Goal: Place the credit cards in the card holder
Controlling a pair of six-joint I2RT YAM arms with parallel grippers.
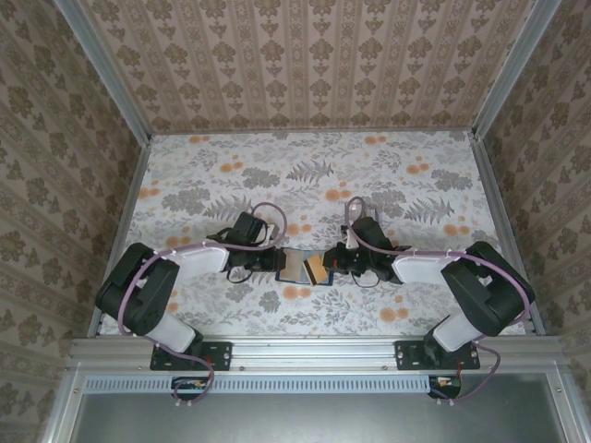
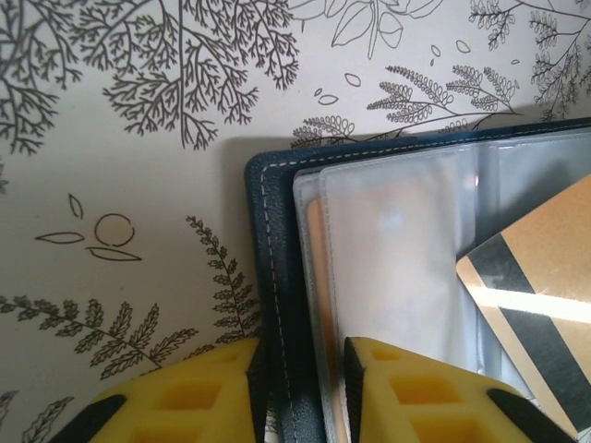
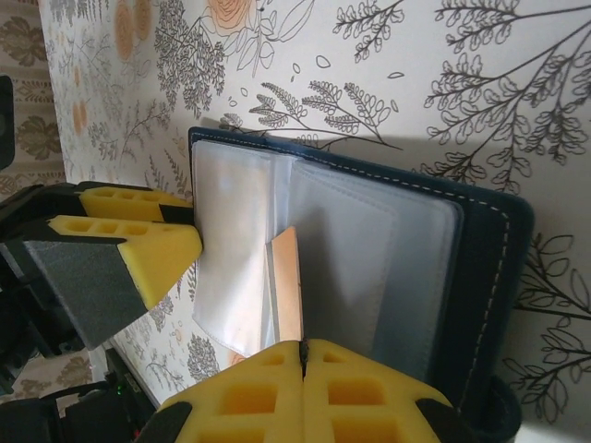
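Observation:
The navy-blue card holder [image 1: 297, 265] lies open at the middle of the table, its clear sleeves facing up. My left gripper [image 1: 280, 262] is closing on its left side. In the left wrist view the left gripper [image 2: 301, 355] has its yellow fingers open around the card holder's stitched cover [image 2: 272, 240] and the edge of the sleeves. My right gripper [image 3: 302, 346] is shut on an orange-tan credit card [image 3: 288, 286] that slants over the sleeves of the card holder [image 3: 480, 268]. That credit card [image 2: 545, 268], with its dark stripe, reaches in from the right. Another credit card is in the left sleeve.
The floral table cover [image 1: 305, 175] stretches away behind the holder. Patterned walls [image 1: 305, 55] close in the back and both sides. A metal rail [image 1: 314, 351] carries the arm bases at the near edge. Purple cables [image 1: 268, 217] loop over each arm.

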